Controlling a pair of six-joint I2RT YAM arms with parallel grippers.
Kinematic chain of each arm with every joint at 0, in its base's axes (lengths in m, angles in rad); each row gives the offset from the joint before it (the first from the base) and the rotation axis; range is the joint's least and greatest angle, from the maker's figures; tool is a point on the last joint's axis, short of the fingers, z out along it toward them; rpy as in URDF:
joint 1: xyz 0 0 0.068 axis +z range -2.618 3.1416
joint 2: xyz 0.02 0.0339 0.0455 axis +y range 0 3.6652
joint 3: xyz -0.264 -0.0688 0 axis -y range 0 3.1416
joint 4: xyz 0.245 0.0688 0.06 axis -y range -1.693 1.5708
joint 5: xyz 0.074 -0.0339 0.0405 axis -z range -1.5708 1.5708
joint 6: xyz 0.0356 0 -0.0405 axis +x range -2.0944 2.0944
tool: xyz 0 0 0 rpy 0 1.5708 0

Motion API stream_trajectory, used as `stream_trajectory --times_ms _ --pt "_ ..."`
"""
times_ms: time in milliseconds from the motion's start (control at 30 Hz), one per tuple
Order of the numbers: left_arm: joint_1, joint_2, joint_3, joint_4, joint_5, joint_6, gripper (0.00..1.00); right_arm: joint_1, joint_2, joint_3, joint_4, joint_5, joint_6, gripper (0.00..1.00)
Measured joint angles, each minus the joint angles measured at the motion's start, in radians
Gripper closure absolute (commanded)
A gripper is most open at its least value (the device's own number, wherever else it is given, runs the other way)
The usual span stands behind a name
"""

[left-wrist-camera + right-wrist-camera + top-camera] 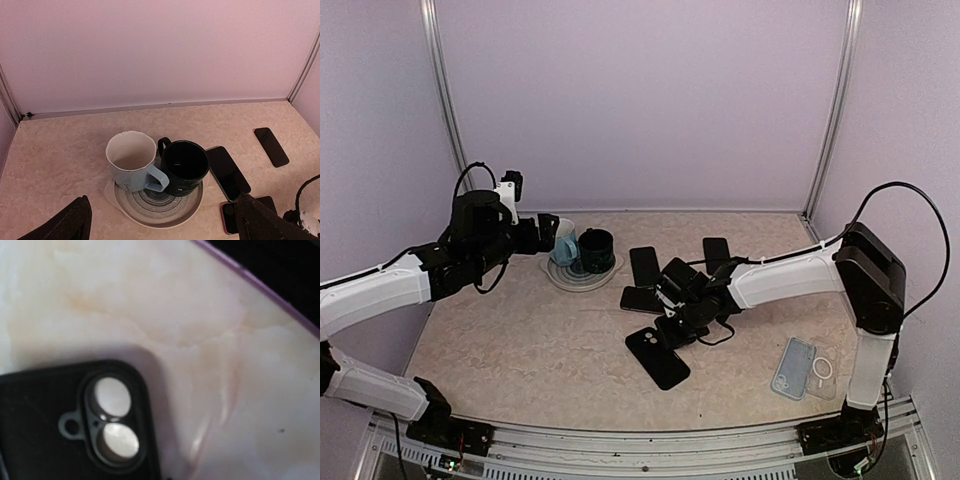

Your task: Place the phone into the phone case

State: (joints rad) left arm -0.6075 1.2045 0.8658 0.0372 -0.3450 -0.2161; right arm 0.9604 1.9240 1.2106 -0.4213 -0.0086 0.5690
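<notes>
Right gripper [682, 305] sits low over the middle of the table [520, 350]. The wrist body hides the tips from above and its own camera shows none of them, so I cannot tell how far the jaws are closed, but no phone is pinched between them. The black phone case [657, 357] lies flat just on the near side of that gripper, camera cut-out end toward it. A pink-edged phone [640, 298] lies just to the gripper's left, with a second phone [643, 264] and a third phone [717, 252] behind. A clear case [805, 368] lies well apart to the right. Left gripper [542, 236] hovers beside the light blue mug [131, 161] and black mug [185, 165] on their saucer [160, 210], jaws at full spread and empty. Hazards, in my judgement:

- A thin edge grip could let a phone slip or twist on the lift.
- Jaws brushing the loose case would skate it away, since nothing pins it.
- A phone presented with its lens end opposite the cut-out would not seat.
- With several similar phones, the wrong one may be chosen.
- A low left-arm move could knock the mugs.
</notes>
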Motion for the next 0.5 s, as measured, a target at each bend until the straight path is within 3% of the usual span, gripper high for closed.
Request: stream_trajectory --times_ms 200,367,500 --pt "0.000 -0.015 -0.003 0.001 0.005 0.000 0.01 -0.002 0.002 0.002 0.051 -0.037 0.048 0.47" --pt "0.000 -0.020 -0.003 0.001 0.012 0.000 0.01 -0.008 -0.021 0.019 0.013 -0.061 -0.056 0.03" --pt "0.005 -0.020 -0.008 0.008 0.011 0.004 0.01 -0.045 -0.056 0.105 -0.051 -0.086 -0.231 0.01"
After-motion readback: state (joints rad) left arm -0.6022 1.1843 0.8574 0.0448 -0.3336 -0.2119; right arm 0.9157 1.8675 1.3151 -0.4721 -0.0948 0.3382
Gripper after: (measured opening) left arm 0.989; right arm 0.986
